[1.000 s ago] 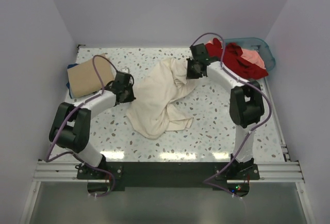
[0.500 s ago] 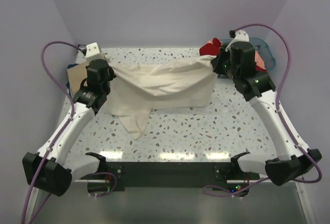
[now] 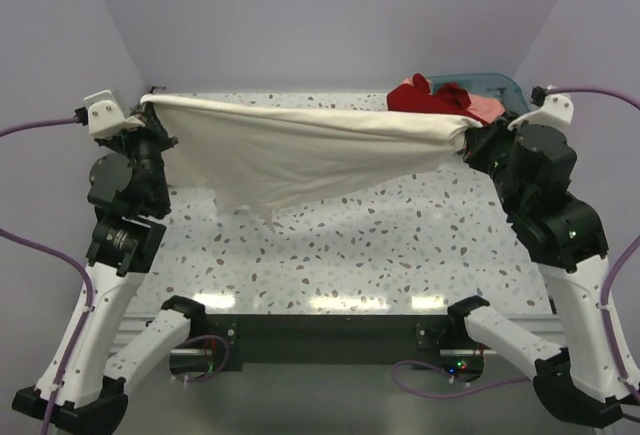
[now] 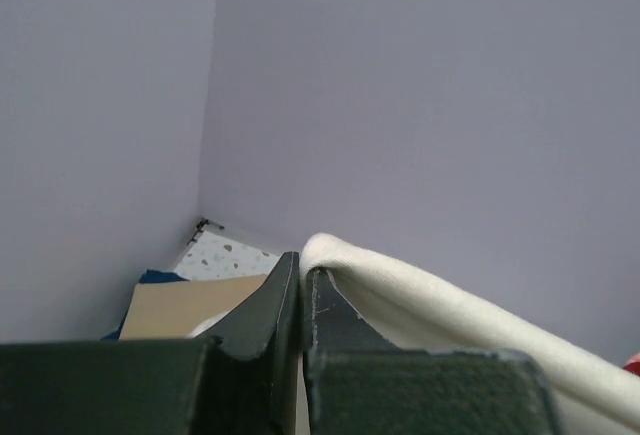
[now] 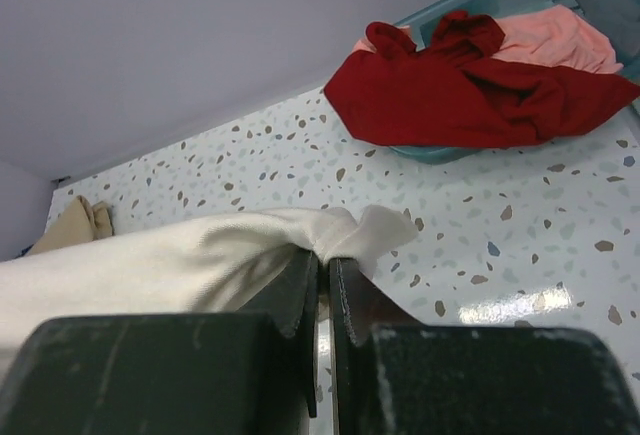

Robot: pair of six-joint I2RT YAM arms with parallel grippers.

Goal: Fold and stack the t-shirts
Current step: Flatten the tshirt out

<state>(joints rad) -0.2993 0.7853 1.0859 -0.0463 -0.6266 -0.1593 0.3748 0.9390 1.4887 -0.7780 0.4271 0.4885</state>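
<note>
Above the speckled worktop [image 3: 400,245], the cream t-shirt [image 3: 300,150] is held up and pulled wide. One corner is pinched tight in the left hand [image 3: 150,107], the other in the right hand [image 3: 468,141]. In the teal basket [image 3: 508,83] at the far right, a red t-shirt [image 3: 425,95] and a pink t-shirt [image 3: 487,107] are piled. A tan t-shirt [image 4: 190,305] is laid far left.
</note>
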